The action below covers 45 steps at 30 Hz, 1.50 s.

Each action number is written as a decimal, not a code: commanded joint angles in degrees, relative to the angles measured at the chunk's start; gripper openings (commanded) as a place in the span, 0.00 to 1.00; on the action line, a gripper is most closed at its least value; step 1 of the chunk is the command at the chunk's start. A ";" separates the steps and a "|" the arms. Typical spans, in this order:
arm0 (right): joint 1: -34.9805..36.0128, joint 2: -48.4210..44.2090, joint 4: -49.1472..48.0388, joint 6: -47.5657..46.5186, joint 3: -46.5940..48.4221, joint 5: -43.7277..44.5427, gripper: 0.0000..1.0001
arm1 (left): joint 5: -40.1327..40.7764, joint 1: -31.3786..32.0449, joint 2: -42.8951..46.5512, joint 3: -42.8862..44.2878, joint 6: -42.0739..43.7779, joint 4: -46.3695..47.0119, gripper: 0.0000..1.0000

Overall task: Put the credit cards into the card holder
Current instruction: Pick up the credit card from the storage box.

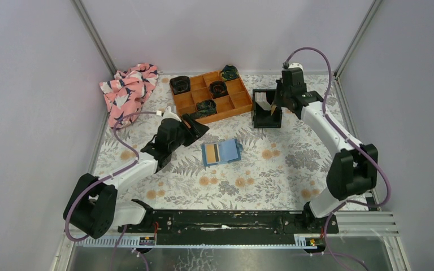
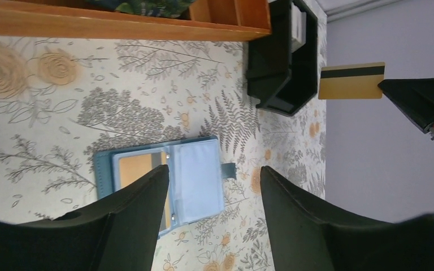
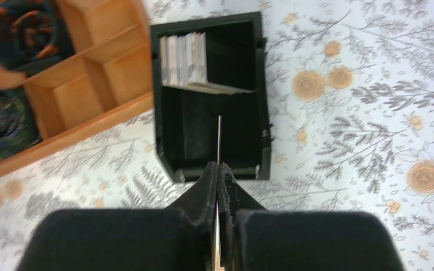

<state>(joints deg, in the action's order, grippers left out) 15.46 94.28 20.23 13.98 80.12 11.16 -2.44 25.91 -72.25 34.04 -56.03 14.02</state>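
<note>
Floral table [image 1: 271, 169], open card holder [image 1: 221, 152] mid-table, orange tray [image 1: 229, 114], black bin [image 1: 265, 122], pink cloth [image 1: 127, 90]

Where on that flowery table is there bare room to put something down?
Bare tablecloth lies between the card holder and the base rail, and right of the holder, before the black bin. The back is crowded: pink cloth, orange tray, bin.
</note>
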 commanded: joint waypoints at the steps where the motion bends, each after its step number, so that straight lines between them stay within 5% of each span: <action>1: 2.10 -9.05 -1.91 2.01 -4.42 -7.49 0.00 | -6.22 -0.31 -0.89 2.92 4.29 5.69 0.69; 21: 12.04 -37.64 -5.30 13.37 -30.27 -37.73 0.00 | -36.05 -0.33 -3.49 0.02 10.25 26.37 0.79; 29: 12.14 -39.99 -8.94 17.01 -34.65 -44.23 0.00 | -45.86 -0.34 -9.68 -0.73 7.49 32.54 0.77; 45: 12.13 -35.46 -15.74 19.68 -36.91 -48.78 0.00 | -56.89 1.16 -17.94 -0.91 0.59 46.91 0.57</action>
<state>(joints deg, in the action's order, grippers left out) 27.22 58.11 8.91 32.84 43.16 -35.07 -55.57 26.30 -89.65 33.74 -54.00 54.24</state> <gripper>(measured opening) 0.021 0.599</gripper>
